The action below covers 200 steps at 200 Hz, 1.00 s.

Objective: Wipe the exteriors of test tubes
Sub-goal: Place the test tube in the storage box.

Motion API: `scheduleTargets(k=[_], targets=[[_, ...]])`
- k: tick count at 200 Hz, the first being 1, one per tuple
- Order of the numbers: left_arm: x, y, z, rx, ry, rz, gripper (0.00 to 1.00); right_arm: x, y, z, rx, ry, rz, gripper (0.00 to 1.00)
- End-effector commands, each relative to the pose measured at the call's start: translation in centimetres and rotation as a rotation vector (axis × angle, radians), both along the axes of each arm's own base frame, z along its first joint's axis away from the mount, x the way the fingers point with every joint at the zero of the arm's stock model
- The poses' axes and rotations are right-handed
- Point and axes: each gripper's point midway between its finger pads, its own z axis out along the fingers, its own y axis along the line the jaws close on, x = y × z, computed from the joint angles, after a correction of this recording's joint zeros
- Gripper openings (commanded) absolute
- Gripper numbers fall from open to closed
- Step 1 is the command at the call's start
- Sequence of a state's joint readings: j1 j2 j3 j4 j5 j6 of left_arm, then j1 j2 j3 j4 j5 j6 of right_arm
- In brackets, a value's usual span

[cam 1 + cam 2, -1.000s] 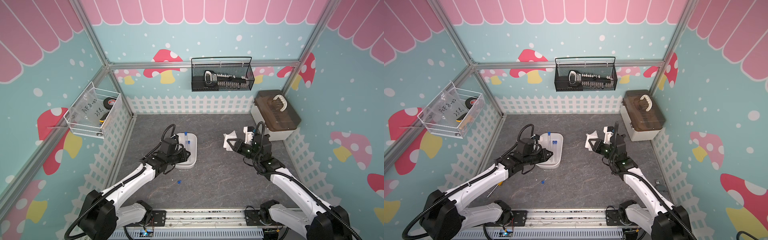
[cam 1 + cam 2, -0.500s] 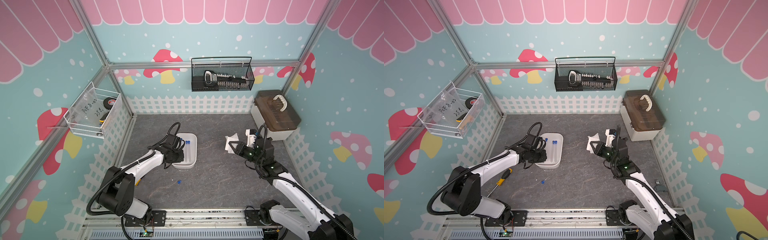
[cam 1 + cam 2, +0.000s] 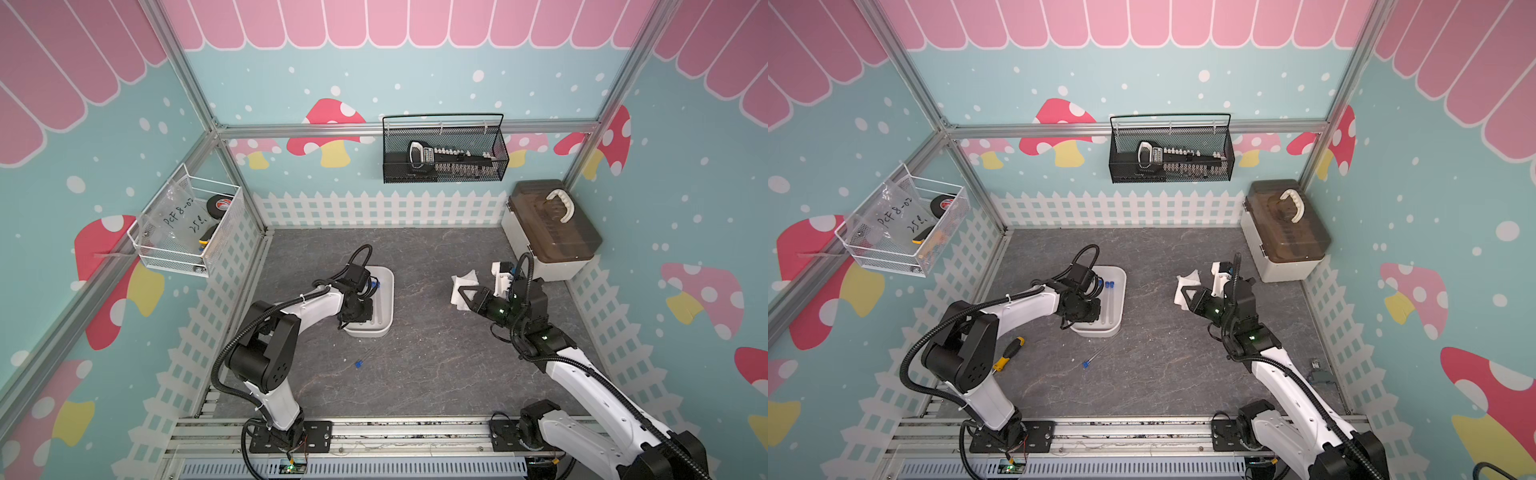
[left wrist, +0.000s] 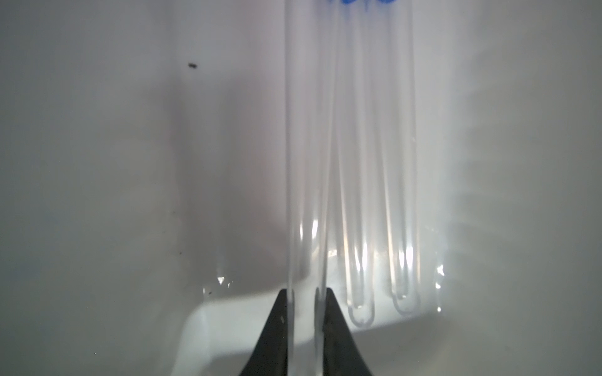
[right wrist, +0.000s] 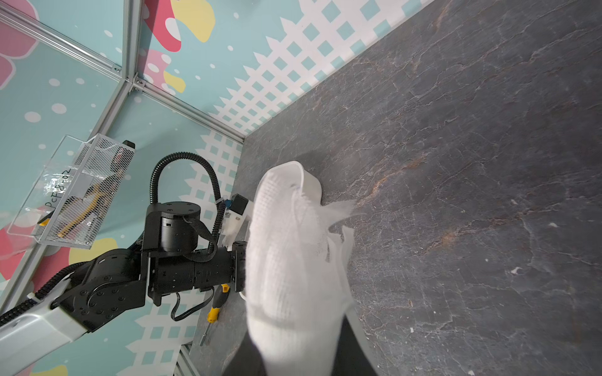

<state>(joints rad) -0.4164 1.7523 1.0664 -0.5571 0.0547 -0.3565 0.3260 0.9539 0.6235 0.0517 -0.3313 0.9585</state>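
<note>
The left tool (image 4: 304,294) is seen closed on a thin clear test tube (image 4: 306,162). Its two black fingertips (image 4: 277,325) are pressed against opposite walls of the tube near the rounded end. From its base the left arm is reached forward, with the forearm stretched out low. The wrist is bent down into the white rounded rectangular tray (image 3: 1122,291), so the tool is set inside the tray. Whether the gripped tube is raised off the tray floor cannot be told.

Two further test tubes (image 4: 360,228) are laid side by side on the tray floor just beside the gripped one. Their small blue caps (image 3: 1109,285) are pointed towards the back wall. A fourth test tube (image 3: 1099,353) is seen lying on the dark grey stone-patterned tabletop (image 3: 436,353), near the tray's front end, with its cap towards the robot.

The right tool (image 3: 464,292) is clamped on a white woven square cloth (image 5: 286,260), which is draped over its fingers. The right arm is held up off the tabletop, with the tool pointed sideways towards the left arm and kept well apart from the tray.

A yellow-and-black screwdriver (image 3: 1009,353) is seen on the tabletop beside the left arm.
</note>
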Motion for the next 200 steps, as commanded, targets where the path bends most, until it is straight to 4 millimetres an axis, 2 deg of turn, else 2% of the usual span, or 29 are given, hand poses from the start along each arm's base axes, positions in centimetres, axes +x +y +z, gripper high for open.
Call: scheduleTargets(k=[1, 69, 101, 117, 131, 166, 200], targets=[[0.6, 0.1, 0.1, 0.025, -0.010, -0.019, 0.21, -0.1, -0.4, -0.3, 0.003, 0.006, -0.017, 0.21], [0.9, 0.0, 0.4, 0.021, -0.019, -0.017, 0.25, -0.2, -0.5, -0.2, -0.001, 0.003, -0.018, 0.21], [1.0, 0.0, 2.2, 0.004, -0.056, -0.009, 0.26, -0.2, -0.6, -0.5, -0.011, 0.010, -0.018, 0.21], [1.1, -0.1, 3.8, -0.010, -0.086, -0.004, 0.27, -0.3, -0.6, -0.9, -0.027, 0.020, -0.014, 0.21], [1.1, -0.1, 5.5, -0.032, -0.120, 0.004, 0.27, -0.6, -0.7, -2.0, -0.066, 0.048, -0.002, 0.22], [0.1, 0.2, 9.6, -0.094, -0.203, 0.033, 0.30, -2.2, -0.7, -6.4, -0.140, 0.160, 0.053, 0.21], [-2.4, 1.3, 11.3, -0.135, -0.233, 0.076, 0.32, -3.8, -1.0, -10.0, -0.165, 0.240, 0.070, 0.21]])
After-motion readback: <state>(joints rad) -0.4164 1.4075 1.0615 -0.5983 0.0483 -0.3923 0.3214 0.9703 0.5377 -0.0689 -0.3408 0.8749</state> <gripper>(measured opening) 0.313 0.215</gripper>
